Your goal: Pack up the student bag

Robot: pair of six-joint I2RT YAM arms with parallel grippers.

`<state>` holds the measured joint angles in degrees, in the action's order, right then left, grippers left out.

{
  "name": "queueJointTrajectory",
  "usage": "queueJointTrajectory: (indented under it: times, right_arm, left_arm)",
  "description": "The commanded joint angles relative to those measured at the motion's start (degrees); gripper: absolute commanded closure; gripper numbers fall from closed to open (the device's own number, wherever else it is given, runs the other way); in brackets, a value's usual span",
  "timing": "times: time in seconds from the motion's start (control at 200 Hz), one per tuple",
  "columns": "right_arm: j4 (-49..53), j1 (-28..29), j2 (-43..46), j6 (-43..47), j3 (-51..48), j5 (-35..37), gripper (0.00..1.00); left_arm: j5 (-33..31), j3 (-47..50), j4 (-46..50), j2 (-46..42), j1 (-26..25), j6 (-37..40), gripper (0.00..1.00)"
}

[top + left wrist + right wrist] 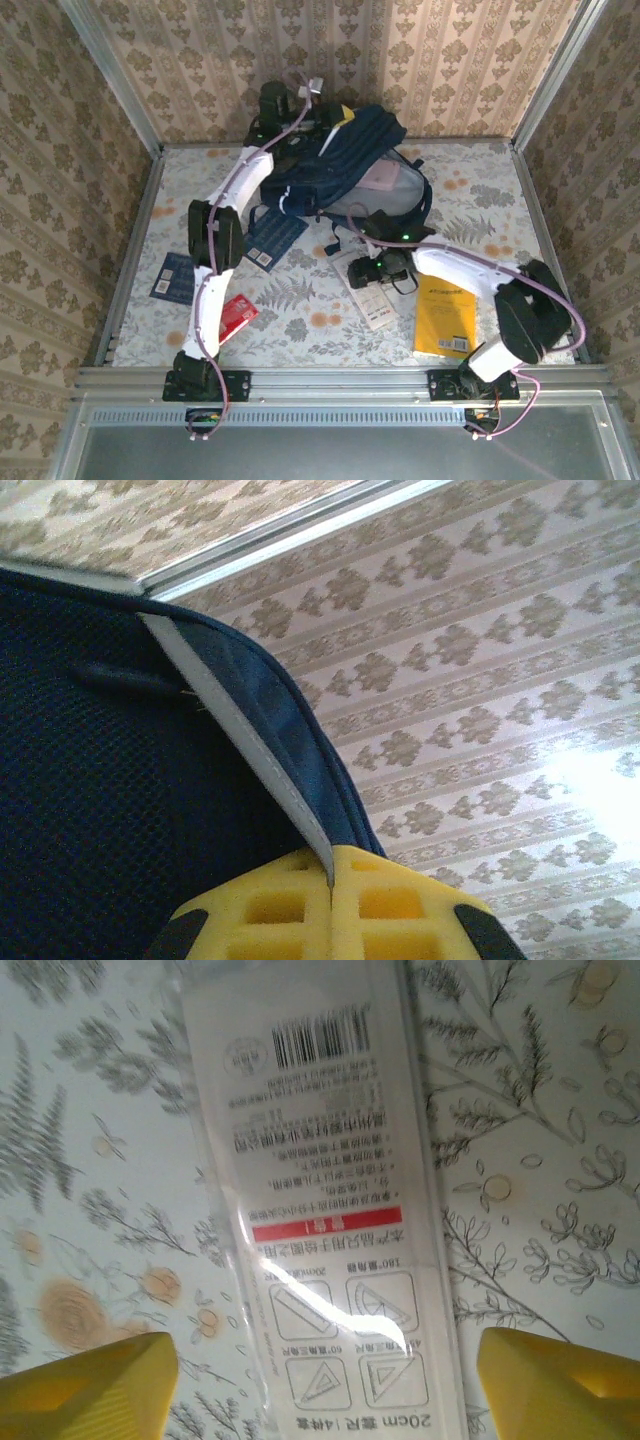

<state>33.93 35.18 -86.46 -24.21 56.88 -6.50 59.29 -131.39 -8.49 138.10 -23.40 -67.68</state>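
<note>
The bag [352, 160] is parked at the back of the table [300, 325], with its edge pinched tight in the left gripper [330, 885]. The right gripper [322, 1385] is hung over a ruler pack [320, 1160] lying in front of the bag, jaws spread wide either side of it.

The student bag [370, 140] is navy with a white stripe [237, 738], the book [446, 318] yellow, the tablecloth [300, 332] pale and floral.
</note>
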Motion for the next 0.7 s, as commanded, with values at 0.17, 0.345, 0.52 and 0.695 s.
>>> queueJointTrajectory:
  times: [0.17, 0.345, 0.52, 0.695]
  right_arm:
    - [-15.37, -6.19, 9.73, -5.98, -9.21, -11.98, 0.29]
    - [-17.24, -7.05, 12.96, -6.65, -13.47, -11.58, 0.29]
    - [-15.95, -7.14, 13.75, -5.34, -16.32, -8.98, 0.29]
    - [-16.72, -7.08, 11.56, -4.62, -17.87, -6.52, 0.25]
  left_arm:
    - [-0.67, -0.27, 9.33, -0.24, -6.12, 10.87, 0.91]
    - [-1.09, 1.82, 12.35, -1.51, -8.71, 12.94, 0.59]
    - [-5.31, 12.81, 18.29, -13.32, -8.61, 19.85, 0.38]
    - [-13.83, 31.66, 24.24, -29.45, -8.37, 27.97, 0.32]
